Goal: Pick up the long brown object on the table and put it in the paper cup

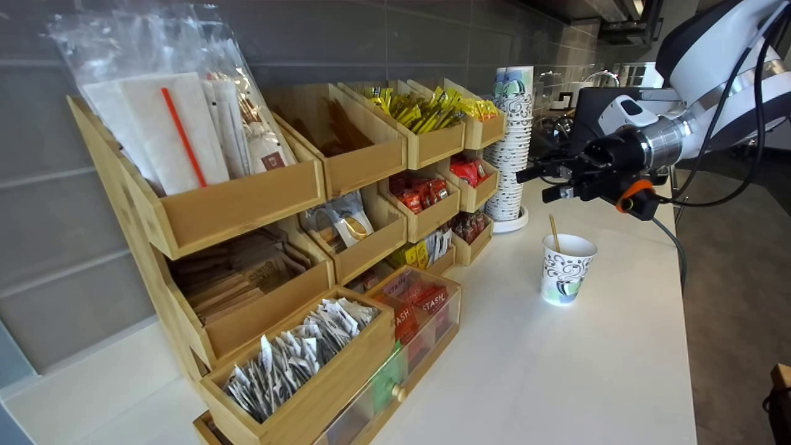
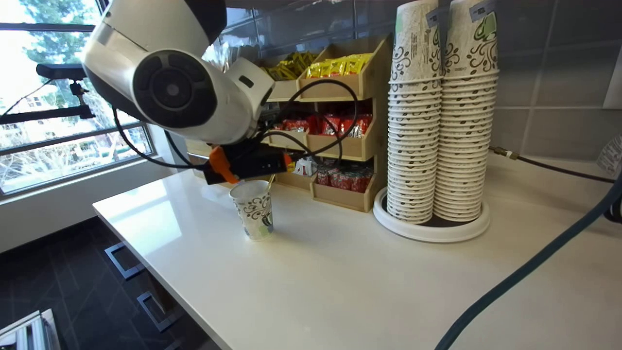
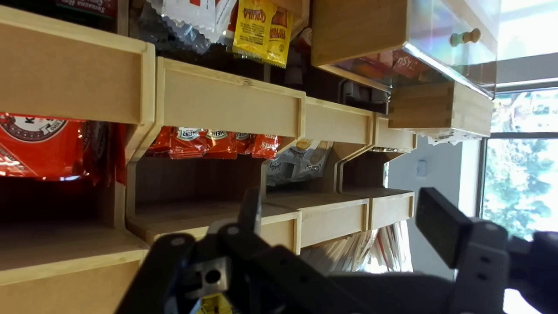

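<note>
In an exterior view, the gripper [image 1: 532, 186] hangs clear of the paper cup [image 1: 566, 278], fingers [image 1: 539, 170] spread w/ nothing betw. them. The stirrer [image 1: 554, 233] lies below the tips, apart from them: near vert., tilted, upper end out past the cup's rim on the side twd. the rack [image 1: 366, 164], lower end inside & hidden by the cup wall. Cup upright on the counter [image 1: 531, 371]. Only 1 arm, so no nearer-hand question. Count: 1 stirrer in 1 single cup.

In an exterior view, the stirrer [image 2: 271, 180] just shows at the rack-side rim; the gripper's body sits right over it in the pic — depth hard to judge, fingertips hidden. Count: 2 cup stacks [image 2: 413, 146] in 1 white holder [image 2: 432, 236].

Wrist view: 2 fingers, wide apart, rack beyond the gap; no stirrer or cup in frame.

My read: placing looks done, so next prob. calls for a retreat up & away from the stirrer's upper end — a low swing could snag it & tip the cup.
</note>
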Motion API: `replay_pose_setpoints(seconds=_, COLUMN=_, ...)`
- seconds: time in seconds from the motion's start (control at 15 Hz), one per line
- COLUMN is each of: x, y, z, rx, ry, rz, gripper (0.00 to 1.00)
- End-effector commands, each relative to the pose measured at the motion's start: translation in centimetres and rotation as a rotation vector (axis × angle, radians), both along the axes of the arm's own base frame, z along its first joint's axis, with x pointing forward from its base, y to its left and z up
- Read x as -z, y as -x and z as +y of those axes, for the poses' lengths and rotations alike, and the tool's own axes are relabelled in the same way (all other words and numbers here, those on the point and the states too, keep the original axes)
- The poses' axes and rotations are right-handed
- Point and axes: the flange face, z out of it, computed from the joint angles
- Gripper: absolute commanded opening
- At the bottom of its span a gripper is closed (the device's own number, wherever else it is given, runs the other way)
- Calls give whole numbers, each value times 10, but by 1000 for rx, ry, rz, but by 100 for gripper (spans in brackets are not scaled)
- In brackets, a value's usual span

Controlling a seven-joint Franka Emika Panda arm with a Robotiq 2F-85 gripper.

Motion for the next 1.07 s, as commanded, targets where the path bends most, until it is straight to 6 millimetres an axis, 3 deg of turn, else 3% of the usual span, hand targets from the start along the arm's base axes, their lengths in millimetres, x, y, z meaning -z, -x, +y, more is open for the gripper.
replay_pose_setpoints(seconds=0.0, x=-13, y=4, z=-6, rx=11, ry=57, rz=51, gripper=100)
replay_pose_setpoints(seconds=0.33, x=-37, y=18, z=-11, rx=93, ry=189, rz=194, gripper=100)
replay_pose_setpoints(seconds=0.6, x=-58, y=29, z=-2, rx=147, ry=254, rz=296, gripper=100)
replay_pose_setpoints(seconds=1.0, x=-71, y=45, z=9, rx=195, ry=297, rz=493, gripper=100)
